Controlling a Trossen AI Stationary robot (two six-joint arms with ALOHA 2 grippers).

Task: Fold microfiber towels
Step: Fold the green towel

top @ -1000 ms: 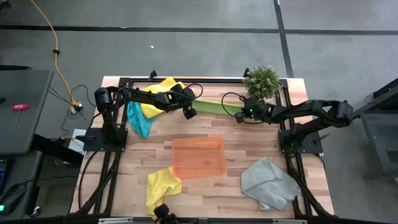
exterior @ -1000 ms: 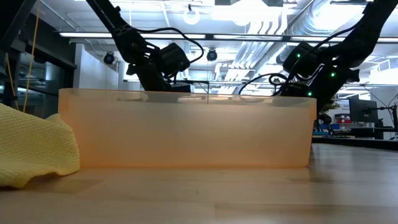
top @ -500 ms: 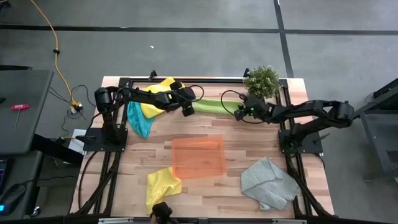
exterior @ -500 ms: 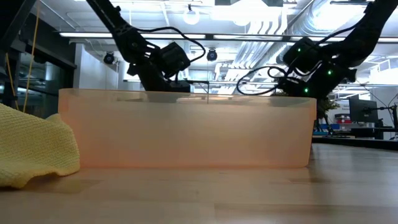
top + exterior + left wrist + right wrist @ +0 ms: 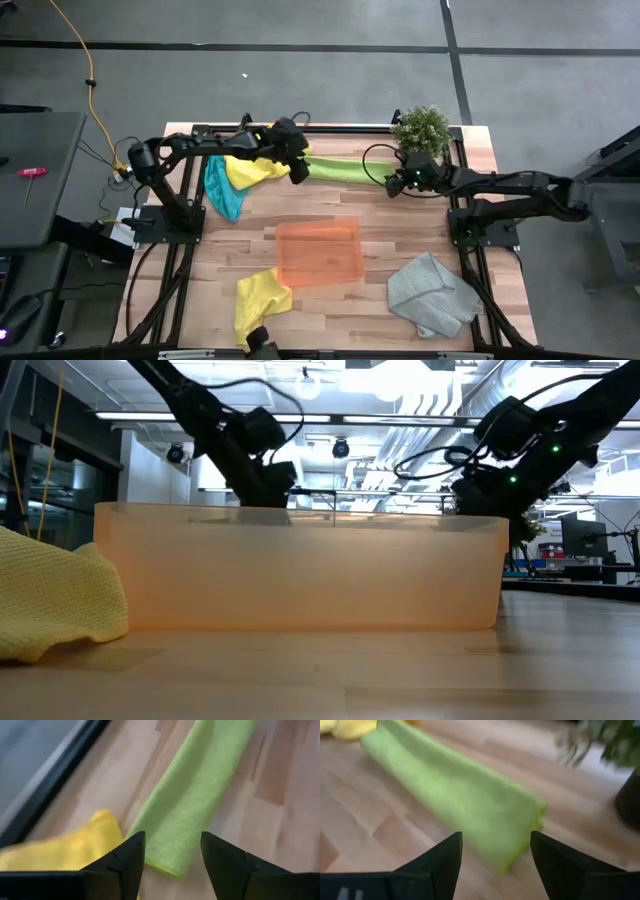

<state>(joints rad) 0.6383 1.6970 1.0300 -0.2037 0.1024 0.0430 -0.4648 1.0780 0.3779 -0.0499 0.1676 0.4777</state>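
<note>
The lime green towel (image 5: 345,170) is lying in a long strip on the desk (image 5: 400,240), behind the orange tray (image 5: 319,252) and just beside the potted plant (image 5: 421,130). The left tool (image 5: 298,172) is hovering released at its yellow-towel (image 5: 255,165) end, and the right tool (image 5: 393,185) is hovering released at its plant end, neither gripping it

A lime green towel (image 5: 345,169) lies on the pale wood-grain desk (image 5: 390,235), beside a yellow towel (image 5: 252,168) and a teal-blue towel (image 5: 222,192). The tray (image 5: 319,251) is translucent orange, another towel (image 5: 433,292) light grey, the plant (image 5: 422,130) bushy green.
</note>
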